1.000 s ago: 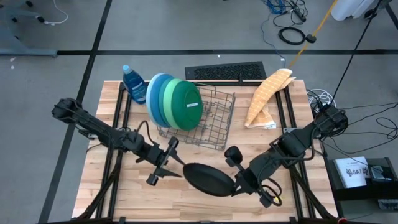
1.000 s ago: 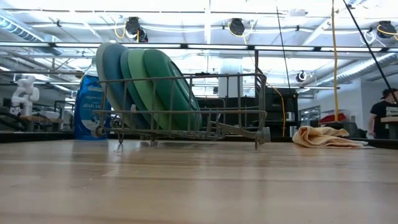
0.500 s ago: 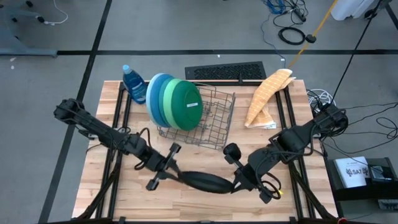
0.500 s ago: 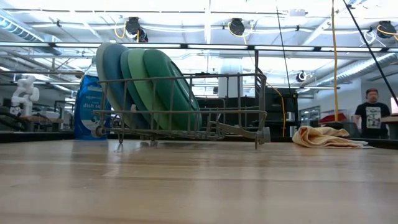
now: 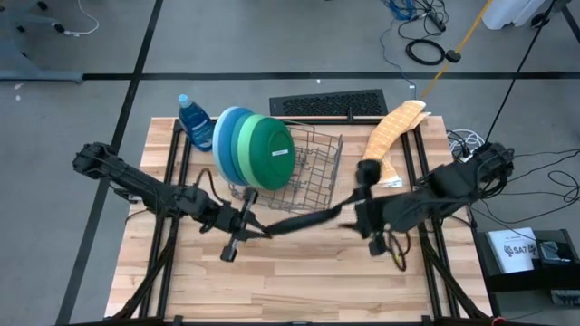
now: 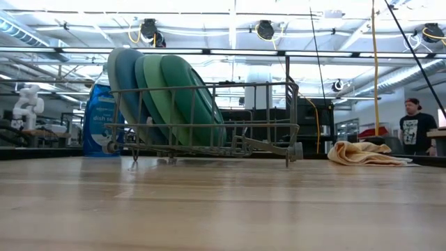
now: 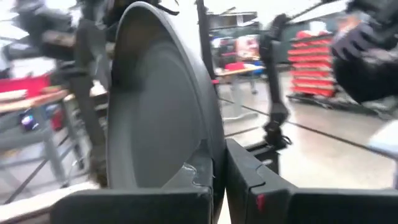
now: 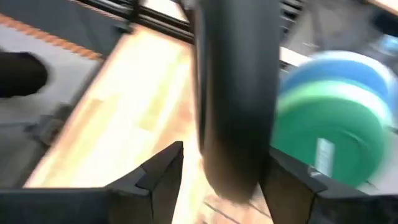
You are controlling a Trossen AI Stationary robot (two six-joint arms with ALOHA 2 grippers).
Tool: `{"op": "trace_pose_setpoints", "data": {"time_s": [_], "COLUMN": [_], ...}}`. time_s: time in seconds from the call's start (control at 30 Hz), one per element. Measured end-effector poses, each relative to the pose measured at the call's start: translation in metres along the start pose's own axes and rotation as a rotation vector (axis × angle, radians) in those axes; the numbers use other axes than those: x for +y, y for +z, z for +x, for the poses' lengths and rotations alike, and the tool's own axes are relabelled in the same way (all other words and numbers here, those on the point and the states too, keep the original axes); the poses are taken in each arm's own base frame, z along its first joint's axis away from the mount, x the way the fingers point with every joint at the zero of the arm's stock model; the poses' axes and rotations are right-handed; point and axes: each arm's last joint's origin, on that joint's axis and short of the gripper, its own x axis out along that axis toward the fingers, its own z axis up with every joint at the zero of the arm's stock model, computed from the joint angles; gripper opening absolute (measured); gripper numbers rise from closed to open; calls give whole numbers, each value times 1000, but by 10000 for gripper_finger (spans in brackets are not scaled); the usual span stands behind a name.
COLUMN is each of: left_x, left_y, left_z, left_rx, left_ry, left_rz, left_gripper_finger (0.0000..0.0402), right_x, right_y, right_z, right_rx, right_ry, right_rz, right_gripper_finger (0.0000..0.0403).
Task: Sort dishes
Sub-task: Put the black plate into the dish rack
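- High view: black plate [image 5: 304, 220] now up on edge, seen as a thin dark sliver between the two arms, just in front of the wire rack [image 5: 304, 177]; half a second ago held tilted in the air between both grippers, nearer the front of the table [image 5: 290, 281]. Left end effector [image 5: 249, 225] clamped shut on the plate's left rim. Right end effector [image 5: 358, 217] moved toward the back of the table, fingers opening, plate edge released but still between them. Reads as a handover just finished: plate passed from right to left, ready for racking.
- High view, containers: rack holds four plates standing on edge at its left end: light blue plate [image 5: 225, 122], blue plate [image 5: 231, 136], teal plate [image 5: 243, 145], green plate [image 5: 269, 152] foremost. Right half of rack bare. Soap bottle [image 5: 194, 122] just beside the rack; tan cloth [image 5: 388, 136] well apart on the right.
- Low view: neither arm nor black plate visible. Rack unchanged, four plates leaning as before. Person standing far right in the room beyond.
- Left wrist view: black plate upright, rim pinched between the closed fingers [image 7: 249, 180].
- Right wrist view: fingers [image 8: 158, 171] wide apart, plate edge between them but not gripped; green plate beyond.
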Motion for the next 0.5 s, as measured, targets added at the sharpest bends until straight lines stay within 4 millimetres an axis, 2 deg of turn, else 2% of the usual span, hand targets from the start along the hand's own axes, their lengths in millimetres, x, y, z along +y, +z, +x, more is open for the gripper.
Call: {"op": "trace_pose_setpoints", "data": {"time_s": [0.1,0.17,0.3,0.5], "left_x": [8,19,45,84], "left_y": [2,2,-3,-8], "left_z": [-3,-4,-7,-15], "left_rx": [1,-4,28,-42], "left_ry": [44,151,410,544], "left_rz": [-50,-98,-264,-518], "left_gripper_finger": [8,1,1,1], "right_x": [-7,-9,-10,-8], "right_y": [-5,-7,-12,-12], "right_z": [-17,-25,-30,-32], "right_rx": [7,11,31,27], "right_ry": [-72,-70,-96,-130], "right_rz": [27,29,45,33], "right_gripper_finger": [198,198,191,187]}}
